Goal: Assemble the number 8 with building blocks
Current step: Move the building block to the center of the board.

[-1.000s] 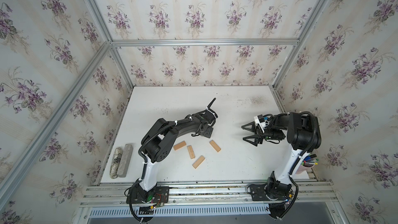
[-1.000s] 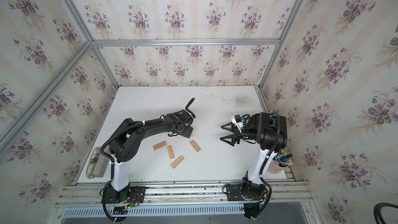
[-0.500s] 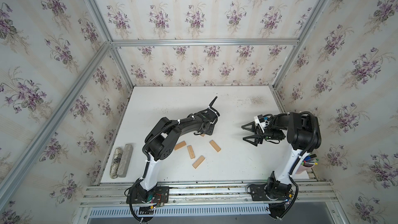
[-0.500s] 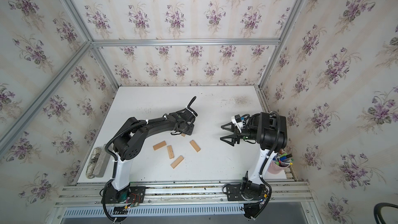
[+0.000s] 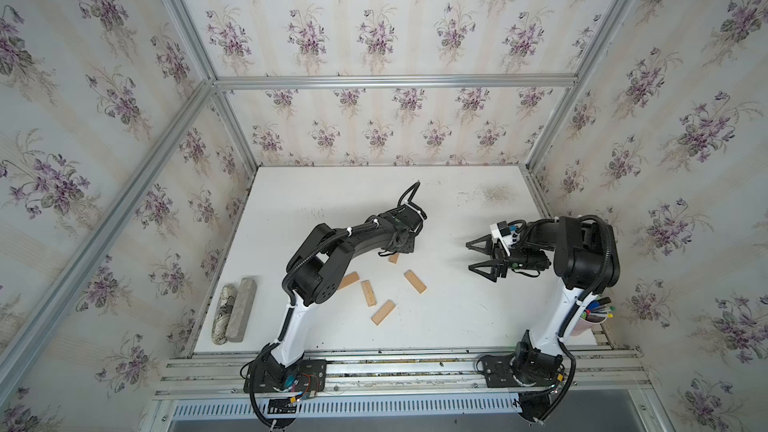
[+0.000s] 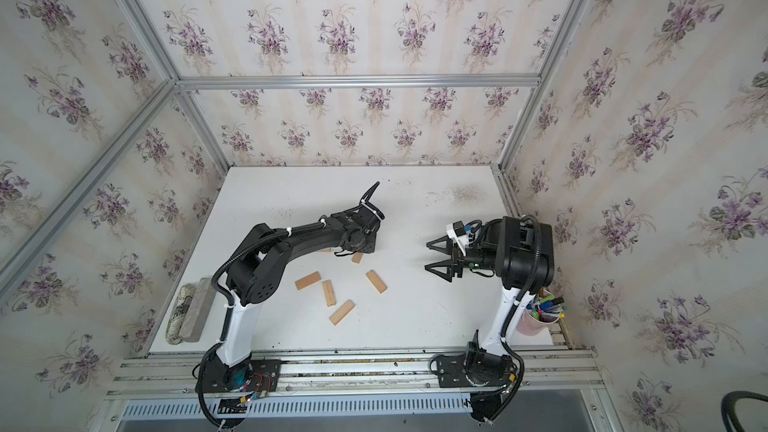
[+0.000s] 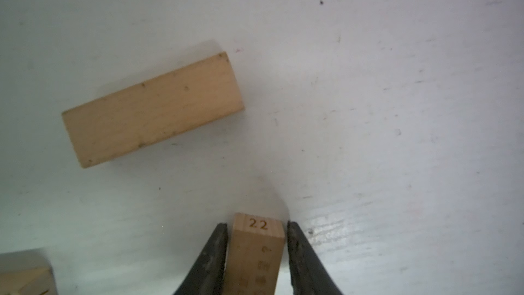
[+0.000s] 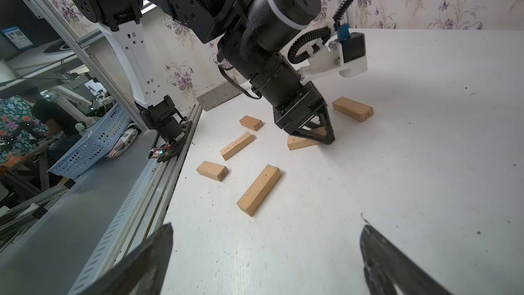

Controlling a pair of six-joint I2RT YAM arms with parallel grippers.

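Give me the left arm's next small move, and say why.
Probably close the left gripper fully on the block marked 22 before lifting. In the left wrist view its fingers flank that block's long sides with only slivers of gap, so contact is uncertain. The other blocks lie scattered, no 8 started.

Walls [image 5: 374, 14]: pale striped wallpaper, purple flower sprigs, on three sides. Aluminium frame bars [image 5: 395, 81] run along the corners and across the back. White counter [image 5: 478, 317], scuffed, with a dark speckled smudge [image 5: 494, 192] near the far edge. Slotted metal rails [image 5: 395, 367] along the front. Pink pen cup [image 6: 534, 326] at one front corner. Light even, shadows soft.
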